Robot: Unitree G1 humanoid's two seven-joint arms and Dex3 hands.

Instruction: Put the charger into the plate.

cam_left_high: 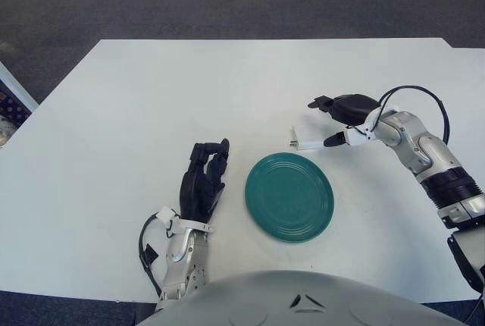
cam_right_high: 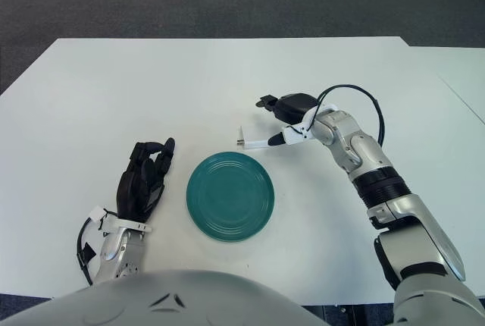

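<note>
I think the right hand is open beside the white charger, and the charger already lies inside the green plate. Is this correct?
Not quite. The right hand is open beside the white charger, but the charger is not inside the green plate. It is on the table just beyond the plate's far rim, as the left eye view shows.

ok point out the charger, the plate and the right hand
charger (cam_left_high: 307, 141): left eye view, white body
plate (cam_left_high: 289, 196): left eye view, centre of dish
right hand (cam_left_high: 333, 123): left eye view, between fingertips
</note>
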